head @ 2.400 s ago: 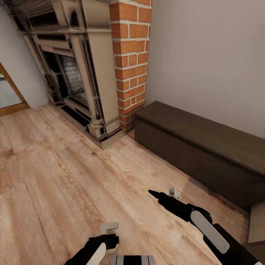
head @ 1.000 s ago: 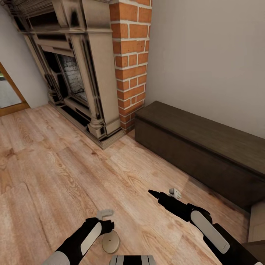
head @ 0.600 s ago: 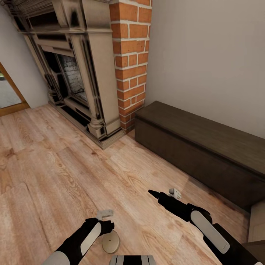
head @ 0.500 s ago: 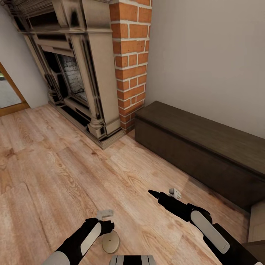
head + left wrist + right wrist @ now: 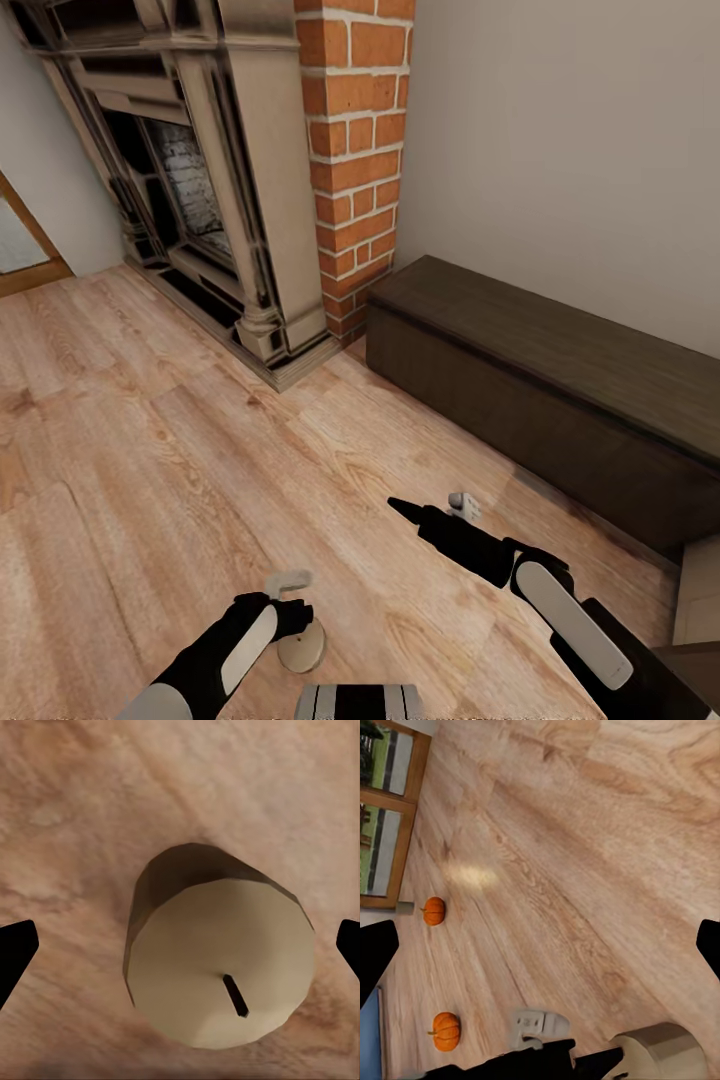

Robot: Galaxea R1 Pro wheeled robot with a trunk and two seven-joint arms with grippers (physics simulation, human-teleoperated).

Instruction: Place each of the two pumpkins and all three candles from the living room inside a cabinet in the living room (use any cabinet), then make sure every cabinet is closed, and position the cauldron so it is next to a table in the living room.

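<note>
**Left end effector positioned above floor candle; cabinet closed**

Left end effector [image 5: 180, 945]: fingers spread wide. In the left wrist view the two black fingertips [image 5: 15, 952] stand at opposite edges, with the candle [image 5: 219, 956] between them and clear of both. Nothing is gripped. In the head view this end effector [image 5: 292, 598] sits at about 6 o'clock, directly over the candle [image 5: 302, 648].

Candle: a short tan cylinder with a small dark wick, standing upright on the wooden floor [image 5: 150, 450]. The right wrist view also shows part of it [image 5: 664, 1050], just beside the left arm.

Right end effector [image 5: 430, 505]: extended forward above the floor at about 5 o'clock in the head view. The right wrist view shows black fingertips [image 5: 375, 952] at both edges with bare floor between them; the fingers are spread and hold nothing.

Pumpkins: two orange pumpkins rest on the floor in the right wrist view, one [image 5: 433, 910] near a wood-framed glass door [image 5: 390, 817], the other [image 5: 446, 1030] well apart from it.

Cabinet [image 5: 520, 400]: a long, low dark-brown unit against the wall at about 3 o'clock in the head view, front closed. A brick column [image 5: 355, 150] and a fireplace [image 5: 190, 170] stand beside it at about 12 o'clock.
</note>
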